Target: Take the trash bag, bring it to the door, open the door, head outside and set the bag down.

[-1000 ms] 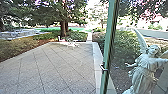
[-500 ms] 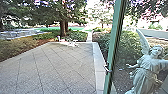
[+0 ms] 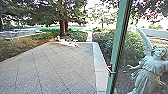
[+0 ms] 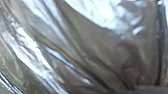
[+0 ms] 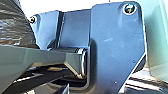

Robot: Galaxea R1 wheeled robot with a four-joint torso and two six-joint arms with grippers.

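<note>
Dark, glossy plastic trash bag (image 4: 100, 50) close against the left wrist, likely carried there to spare the right arm for the green-framed door (image 3: 119, 37), seemingly open onto paving (image 3: 62, 67). Neither claw's grip can be told.

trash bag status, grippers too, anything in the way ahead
Left and right grippers: grip can't be told. Trash bag close up at left wrist camera. Green door frame right of centre, winged statue farther right.
</note>
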